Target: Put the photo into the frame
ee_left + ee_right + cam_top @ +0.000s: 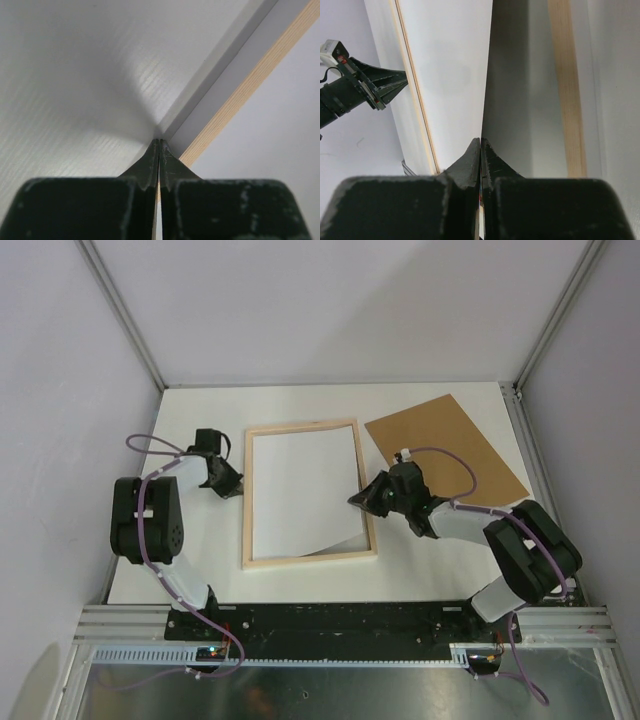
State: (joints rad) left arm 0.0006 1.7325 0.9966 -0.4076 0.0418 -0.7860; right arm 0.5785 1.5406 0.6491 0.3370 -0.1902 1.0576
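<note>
The right end effector [362,500] is clamped on the right edge of the photo [298,490]. In the right wrist view its fingers [465,162] are pressed flat together with the thin sheet running straight up from between the tips, white on one face and dark in shadow on the other. The left end effector [238,486] has its fingers [147,167] together, with only a hairline slit between them. The tips are against the left rail of the frame [300,426], at its 9 o'clock. Whether they pinch anything there I cannot tell.

The frame lies flat, pale-wood side up, in the middle of the surface [200,415]. The photo sits inside it, white back up, filling most of the opening. Its right edge, at the frame's 3 o'clock, is raised above the rail where it is held, and the corner at 5 o'clock curls up and casts a shadow below it.

A brown board [445,445] lies flat at 1 o'clock from the frame, just beside its corner.
</note>
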